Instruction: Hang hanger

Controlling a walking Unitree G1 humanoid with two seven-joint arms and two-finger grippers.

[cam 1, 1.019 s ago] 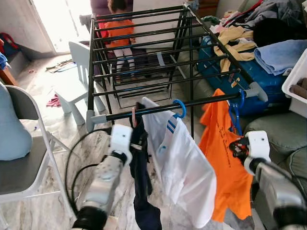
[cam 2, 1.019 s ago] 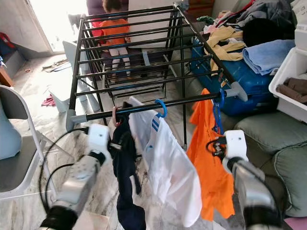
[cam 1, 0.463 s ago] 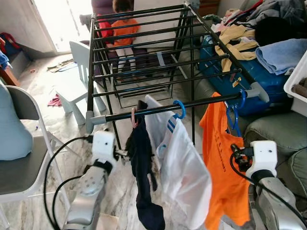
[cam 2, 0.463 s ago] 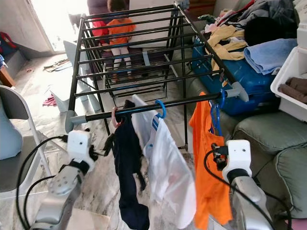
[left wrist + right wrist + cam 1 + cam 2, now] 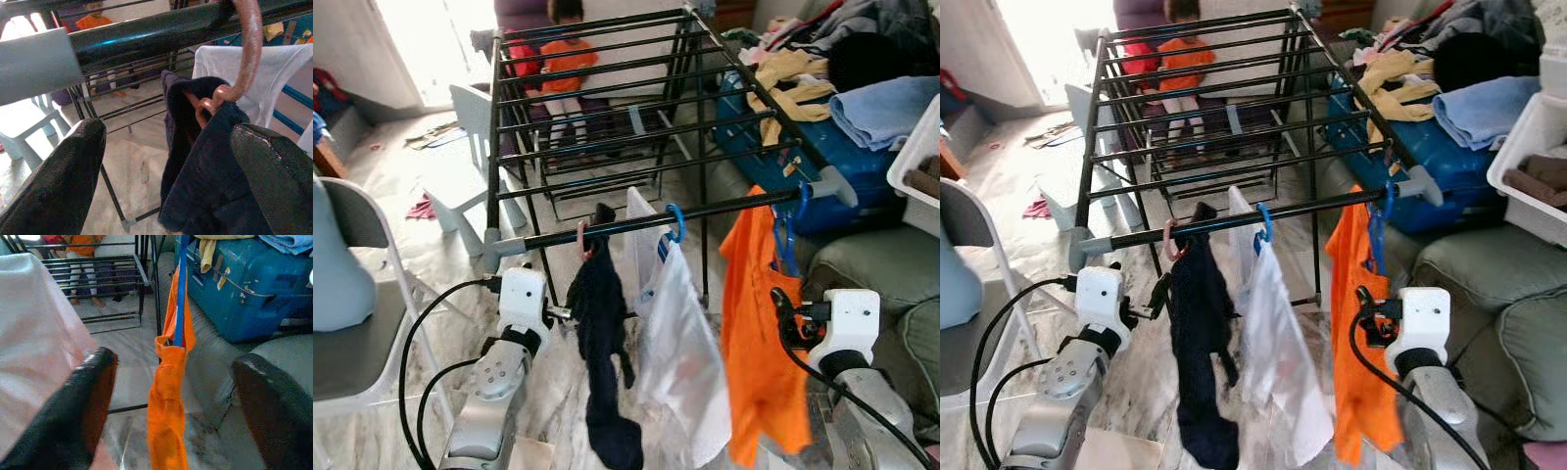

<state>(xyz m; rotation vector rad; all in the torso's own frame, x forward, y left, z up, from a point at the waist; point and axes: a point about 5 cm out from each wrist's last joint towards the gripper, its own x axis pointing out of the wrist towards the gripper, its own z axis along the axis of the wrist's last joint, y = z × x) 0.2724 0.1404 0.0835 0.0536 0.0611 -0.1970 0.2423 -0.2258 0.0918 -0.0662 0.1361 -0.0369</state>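
A pink hanger (image 5: 247, 49) hooks over the black front rail (image 5: 636, 220) of the drying rack, carrying a dark navy garment (image 5: 602, 333). My left gripper (image 5: 171, 147) is open just below the rail and left of that garment, not touching it. A blue hanger (image 5: 677, 220) with a white shirt (image 5: 680, 343) hangs beside it. Further right an orange shirt (image 5: 754, 333) hangs from another blue hanger (image 5: 181, 289). My right gripper (image 5: 176, 377) is open, facing the orange shirt at a short distance.
A grey folding chair (image 5: 362, 323) stands at the left and a small white chair (image 5: 470, 147) behind it. A blue suitcase (image 5: 822, 147) piled with clothes, a white bin (image 5: 920, 157) and a green cushion (image 5: 871, 264) crowd the right. A person (image 5: 570, 59) stands beyond the rack.
My left gripper has drawn back to the left, away from the dark garment's neck. The right arm has risen a little. The hanging clothes have swung.
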